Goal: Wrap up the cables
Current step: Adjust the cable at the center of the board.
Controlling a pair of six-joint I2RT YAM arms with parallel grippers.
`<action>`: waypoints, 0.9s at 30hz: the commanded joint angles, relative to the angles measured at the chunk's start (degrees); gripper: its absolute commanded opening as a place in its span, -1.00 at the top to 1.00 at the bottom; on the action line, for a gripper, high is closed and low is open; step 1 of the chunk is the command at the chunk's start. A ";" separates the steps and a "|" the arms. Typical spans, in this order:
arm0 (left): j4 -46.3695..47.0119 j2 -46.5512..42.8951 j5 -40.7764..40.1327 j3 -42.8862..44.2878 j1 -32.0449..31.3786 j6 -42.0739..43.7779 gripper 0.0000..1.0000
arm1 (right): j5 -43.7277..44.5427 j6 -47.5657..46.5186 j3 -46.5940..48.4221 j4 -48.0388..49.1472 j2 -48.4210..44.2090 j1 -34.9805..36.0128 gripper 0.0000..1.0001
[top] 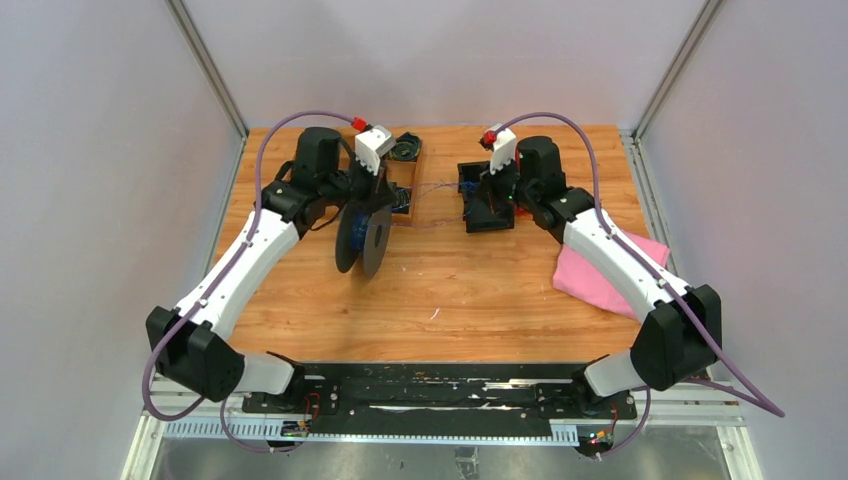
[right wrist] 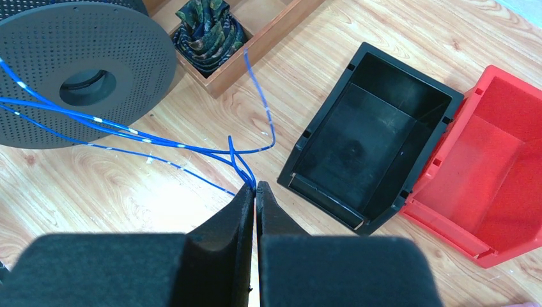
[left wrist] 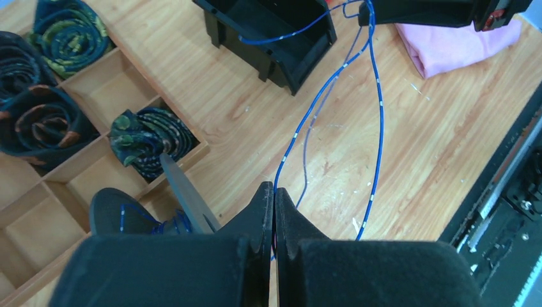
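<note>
Cables (left wrist: 381, 128) across black bin (left wrist: 307, 61)

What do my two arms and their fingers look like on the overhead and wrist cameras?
Both match: the left arm and right arm have white link shells and black joint housings. A purple hose loops along each to a white wrist block with a red tip. Up close, the left fingers and right fingers are matte black wedges tapering to points, on wide black textured bodies.
</note>
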 commanded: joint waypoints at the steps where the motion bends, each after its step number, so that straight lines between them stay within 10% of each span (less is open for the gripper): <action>1: 3.56 -2.95 -4.09 -1.56 -0.01 -0.34 0.99 | 1.92 0.17 1.14 -0.62 -0.05 -0.42 0.99; 19: 6.16 -8.14 -13.29 -3.16 0.52 -3.38 0.99 | 5.52 1.30 0.47 -0.53 1.59 -0.42 0.99; 27: 10.39 -8.60 -5.48 -5.05 0.74 -7.28 0.99 | 6.73 1.30 0.81 -1.11 2.85 -0.42 0.99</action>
